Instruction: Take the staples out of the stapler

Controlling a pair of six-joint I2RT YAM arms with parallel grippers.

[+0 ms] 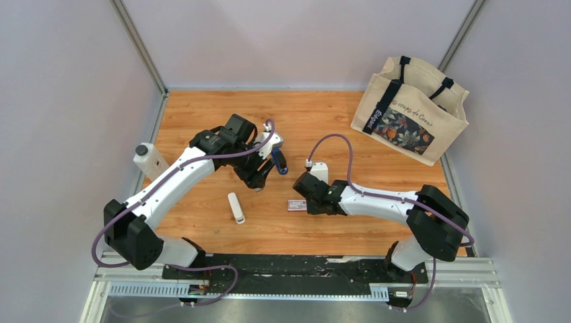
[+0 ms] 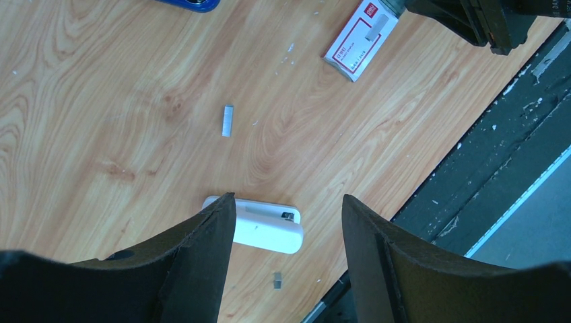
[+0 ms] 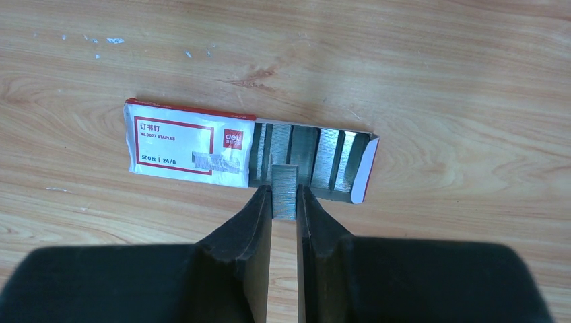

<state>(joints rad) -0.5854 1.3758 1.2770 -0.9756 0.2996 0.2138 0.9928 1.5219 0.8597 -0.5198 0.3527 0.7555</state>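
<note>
The blue stapler (image 1: 279, 161) lies on the wooden table just right of my left gripper (image 1: 258, 176); only its blue edge (image 2: 192, 4) shows at the top of the left wrist view. My left gripper (image 2: 288, 202) is open and empty above the table. My right gripper (image 3: 284, 195) is shut on a short strip of staples (image 3: 284, 185), held at the open end of the red-and-white staple box (image 3: 182, 145). In the top view the right gripper (image 1: 303, 196) sits right beside that box (image 1: 296, 205).
A white rounded stapler (image 1: 236, 207) lies on the table, partly behind my left fingers (image 2: 269, 232). A loose staple strip (image 2: 227, 121) and a small staple piece (image 2: 277, 281) lie nearby. A canvas tote bag (image 1: 411, 108) stands at the back right, a white bottle (image 1: 149, 160) at the left edge.
</note>
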